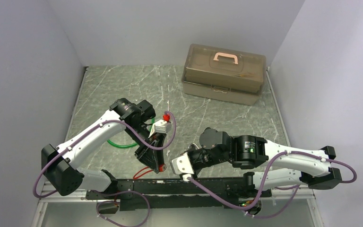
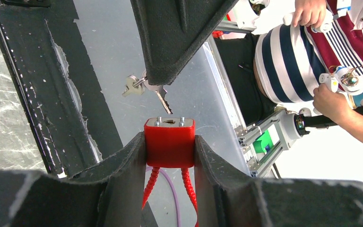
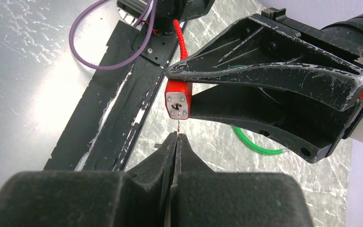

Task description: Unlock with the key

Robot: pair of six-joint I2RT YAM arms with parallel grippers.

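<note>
Right wrist view puts your right gripper [image 3: 176, 138] clenched flat on the key [image 3: 177, 125]. The blade shows edge-on and reaches up to the keyhole [image 3: 178, 109] of the red padlock [image 3: 178, 98]. The left gripper [image 2: 170, 140] is clamped on the padlock's body from both sides. It holds the padlock in the air with the keyhole face turned toward the key and the red cable shackle [image 2: 150, 185] trailing behind.

From the left wrist view the blade comes in at a slant, with its tip just at the face. I cannot tell whether it has entered. My judgement is that you are at the insertion step.

Square the blade to the lock face before you push. A slanted push will likely skid off the metal or twist the key in the pads. Hold the left arm motionless, feed straight along the keyway, and turn only once the blade is fully seated. Mind the spare key [image 2: 131, 88] dangling on the ring, since it could snag.
</note>
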